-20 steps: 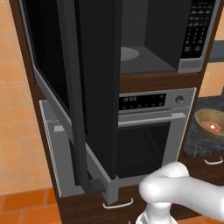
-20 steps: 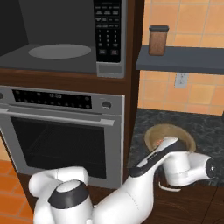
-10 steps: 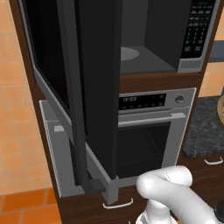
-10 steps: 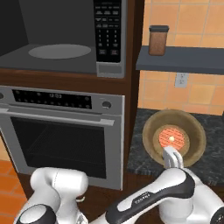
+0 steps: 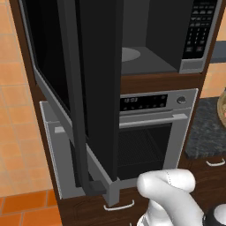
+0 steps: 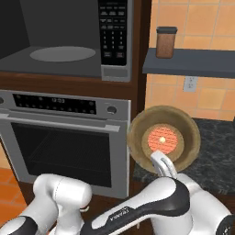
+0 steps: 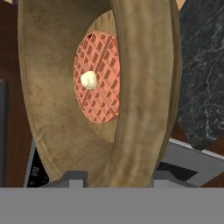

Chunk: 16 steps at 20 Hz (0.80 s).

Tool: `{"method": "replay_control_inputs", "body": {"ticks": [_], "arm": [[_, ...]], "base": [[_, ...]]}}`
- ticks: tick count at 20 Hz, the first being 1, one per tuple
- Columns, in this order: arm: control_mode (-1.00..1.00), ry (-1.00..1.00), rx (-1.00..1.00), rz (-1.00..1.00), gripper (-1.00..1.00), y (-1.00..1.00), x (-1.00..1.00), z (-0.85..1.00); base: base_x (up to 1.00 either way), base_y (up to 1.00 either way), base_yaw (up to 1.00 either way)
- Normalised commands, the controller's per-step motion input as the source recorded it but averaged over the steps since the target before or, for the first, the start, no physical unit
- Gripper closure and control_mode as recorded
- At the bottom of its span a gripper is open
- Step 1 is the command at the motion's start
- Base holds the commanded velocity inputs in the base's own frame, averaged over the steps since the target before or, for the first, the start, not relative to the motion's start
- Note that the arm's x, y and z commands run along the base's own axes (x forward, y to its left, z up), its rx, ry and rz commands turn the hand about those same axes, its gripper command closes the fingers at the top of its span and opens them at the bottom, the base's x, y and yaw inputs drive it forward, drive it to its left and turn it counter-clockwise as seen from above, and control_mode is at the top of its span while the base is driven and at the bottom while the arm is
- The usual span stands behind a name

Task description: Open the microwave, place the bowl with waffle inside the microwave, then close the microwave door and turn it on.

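1. the gripper (image 7: 117, 177) has its jaws clamped on the rim of the bowl (image 7: 131, 87); in the hand view the wall of the bowl rises straight up between the two finger bases, one on each side of it.
2. in the right base view the gripper (image 6: 164, 165) grips the near rim of the bowl (image 6: 188, 133), and the bowl is tipped so its opening faces the camera.
3. the waffle (image 6: 162, 139), reddish-orange and gridded, lies flat against the bottom of the bowl with a small pale dab in its middle; the hand view shows the same waffle (image 7: 98, 78) and dab.
4. the bowl is held up in front of the dark speckled counter (image 6: 215, 151), just right of the oven (image 6: 64, 133), its left edge overlapping the oven's steel frame in that view.
5. in the left base view only a sliver of the bowl (image 5: 222, 108) shows at the right edge, over the counter (image 5: 203, 132).
6. the microwave (image 6: 64, 41) sits above the oven, its cavity open, with a pale round turntable on the floor and the keypad on the right.
7. the microwave door (image 5: 84, 88) stands swung wide open to the left, a tall dark panel reaching down in front of the oven (image 5: 150, 132).
8. a brown jar (image 6: 166, 42) with a dark lid stands on a grey shelf (image 6: 193, 62) right of the microwave, above the bowl.
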Motion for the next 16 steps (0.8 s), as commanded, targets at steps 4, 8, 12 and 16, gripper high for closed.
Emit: {"method": "replay_control_inputs", "body": {"ticks": [4,8,12,16], "arm": [[-1.00,-0.07,-0.06,0.19,1.00,0.30,-0.71,0.46],[-1.00,-0.03,-0.01,0.20,1.00,0.48,-0.41,0.51],[-1.00,0.00,-0.09,0.23,1.00,0.76,-0.03,0.41],[-1.00,0.00,-0.15,0.16,1.00,0.89,0.00,0.29]], "base": [[0.00,0.00,0.00],[0.00,0.00,0.00],[0.00,0.00,0.00],[0.00,0.00,0.00]]}}
